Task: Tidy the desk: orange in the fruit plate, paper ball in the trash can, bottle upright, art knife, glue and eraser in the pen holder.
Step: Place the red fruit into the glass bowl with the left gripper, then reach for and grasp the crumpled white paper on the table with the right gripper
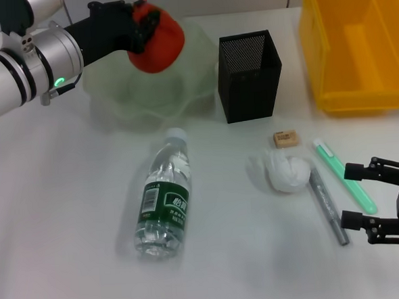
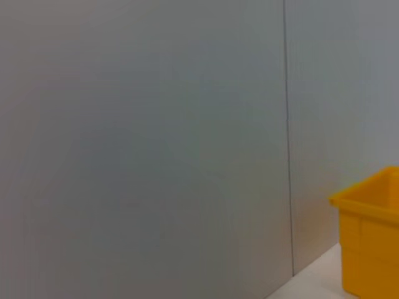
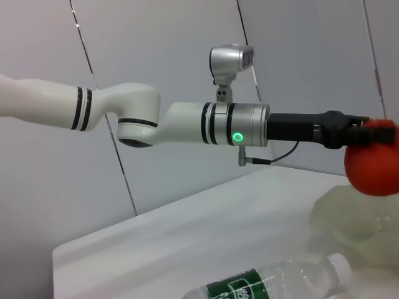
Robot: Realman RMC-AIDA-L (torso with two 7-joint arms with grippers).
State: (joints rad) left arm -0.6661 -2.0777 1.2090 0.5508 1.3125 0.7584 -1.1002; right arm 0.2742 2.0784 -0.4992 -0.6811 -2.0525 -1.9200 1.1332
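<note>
Head view: I see the yellow trash can far right and the pale-green fruit plate at the back, just left of centre. My left gripper holds the orange between its jaws, above the plate. The bottle lies on its side in the middle. My right gripper, jaws wide, rests near right.

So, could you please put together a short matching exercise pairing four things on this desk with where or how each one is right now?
Things:
1. orange
2. bottle
3. eraser
4. paper ball

States:
A. lying on its side
B. held by the left gripper above the fruit plate
C. on the table just in front of the pen holder
D. beside a grey pen

Pairs: 1-B, 2-A, 3-C, 4-D
</note>
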